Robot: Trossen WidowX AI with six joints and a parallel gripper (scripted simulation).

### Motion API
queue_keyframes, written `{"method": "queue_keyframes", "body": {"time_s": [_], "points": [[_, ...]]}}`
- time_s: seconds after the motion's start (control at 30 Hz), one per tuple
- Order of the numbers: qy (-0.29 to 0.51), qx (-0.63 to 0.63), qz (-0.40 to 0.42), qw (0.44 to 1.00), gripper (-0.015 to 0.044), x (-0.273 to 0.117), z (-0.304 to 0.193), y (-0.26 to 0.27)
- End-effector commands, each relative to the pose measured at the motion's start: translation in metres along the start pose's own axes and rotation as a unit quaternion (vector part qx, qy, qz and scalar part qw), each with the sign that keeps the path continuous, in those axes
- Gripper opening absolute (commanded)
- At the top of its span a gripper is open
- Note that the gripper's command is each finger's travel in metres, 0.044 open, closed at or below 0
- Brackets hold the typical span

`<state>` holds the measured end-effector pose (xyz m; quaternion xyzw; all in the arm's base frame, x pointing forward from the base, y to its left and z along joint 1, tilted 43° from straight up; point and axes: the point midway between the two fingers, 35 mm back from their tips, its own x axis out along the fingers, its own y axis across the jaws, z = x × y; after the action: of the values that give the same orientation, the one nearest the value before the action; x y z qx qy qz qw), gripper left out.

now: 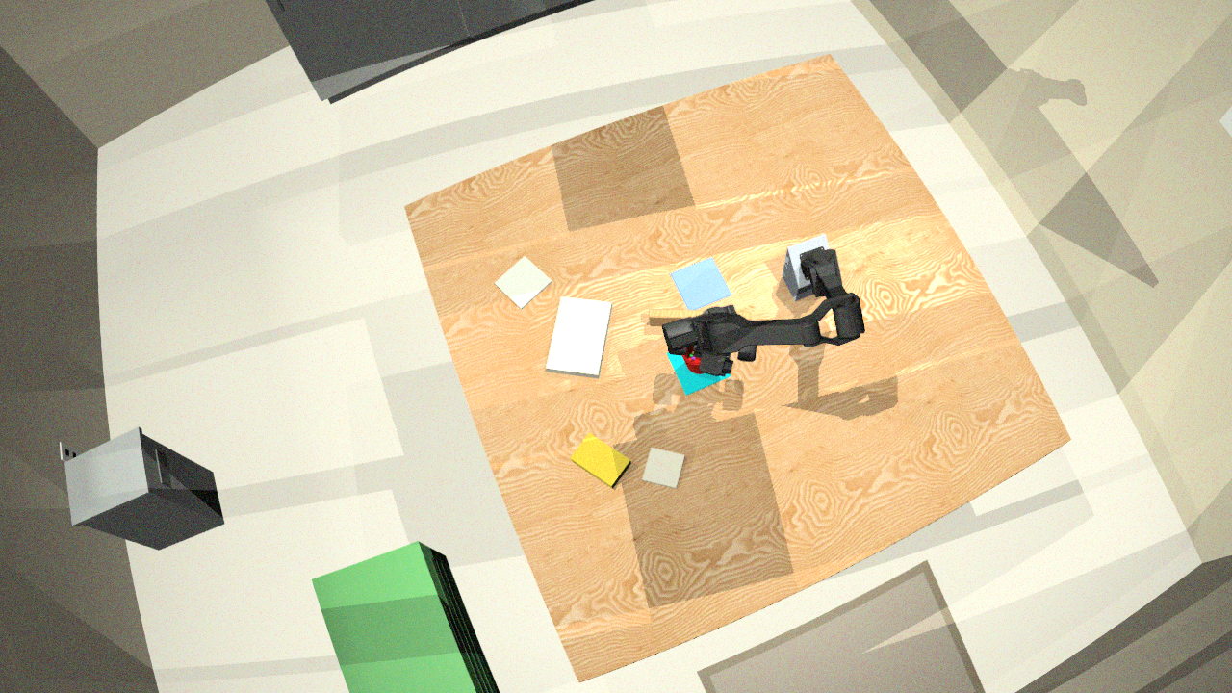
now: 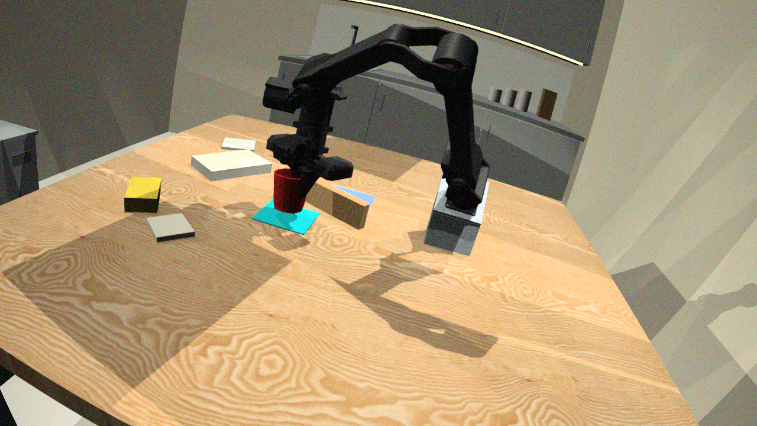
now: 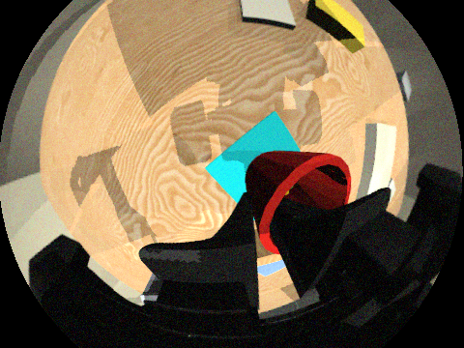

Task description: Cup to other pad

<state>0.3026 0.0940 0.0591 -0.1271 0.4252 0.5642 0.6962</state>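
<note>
Wood table (image 1: 870,482) (image 2: 338,339) (image 3: 188,184), cup pad inward from its left edge in the top view | my gripper (image 1: 702,357) (image 2: 303,185) (image 3: 253,196) pinched nearly closed on the cup wall | cup (image 1: 693,365) (image 2: 287,193) (image 3: 300,169) over cyan pad (image 1: 689,381) (image 2: 285,217) (image 3: 251,137) | I'd lower gently, upright, then open slowly

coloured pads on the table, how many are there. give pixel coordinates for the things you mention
2: the cyan pad (image 1: 689,382) (image 2: 280,219) (image 3: 271,130) under the red cup (image 1: 694,365) (image 2: 288,193) (image 3: 271,169), the light blue pad (image 1: 702,283) (image 2: 359,194) (image 3: 272,268) across the wooden barrier (image 2: 338,205).
</note>
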Motion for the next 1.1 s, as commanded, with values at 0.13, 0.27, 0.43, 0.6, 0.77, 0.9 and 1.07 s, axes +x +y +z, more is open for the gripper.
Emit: {"method": "queue_keyframes", "body": {"time_s": [0.13, 0.27, 0.43, 0.6, 0.77, 0.9, 1.07], "points": [[-0.001, 0.003, 0.003, 1.0, 0.0, 0.0124, -0.001, 0.0027], [0.0, 0.0, 0.001, 1.0, 0.0, 0.0102, -0.0001, 0.0014], [0.0, 0.0, 0.001, 1.0, 0.0, 0.0102, -0.0001, 0.0014], [0.0, 0.0, 0.001, 1.0, 0.0, 0.0102, -0.0001, 0.0014], [0.0, 0.0, 0.001, 1.0, 0.0105, 0.0102, -0.0001, 0.0014], [0.0, 0.0, 0.001, 1.0, 0.0128, 0.0102, -0.0001, 0.0014], [0.0, 0.0, 0.001, 1.0, 0.0128, 0.0087, -0.0001, 0.0012]]}}
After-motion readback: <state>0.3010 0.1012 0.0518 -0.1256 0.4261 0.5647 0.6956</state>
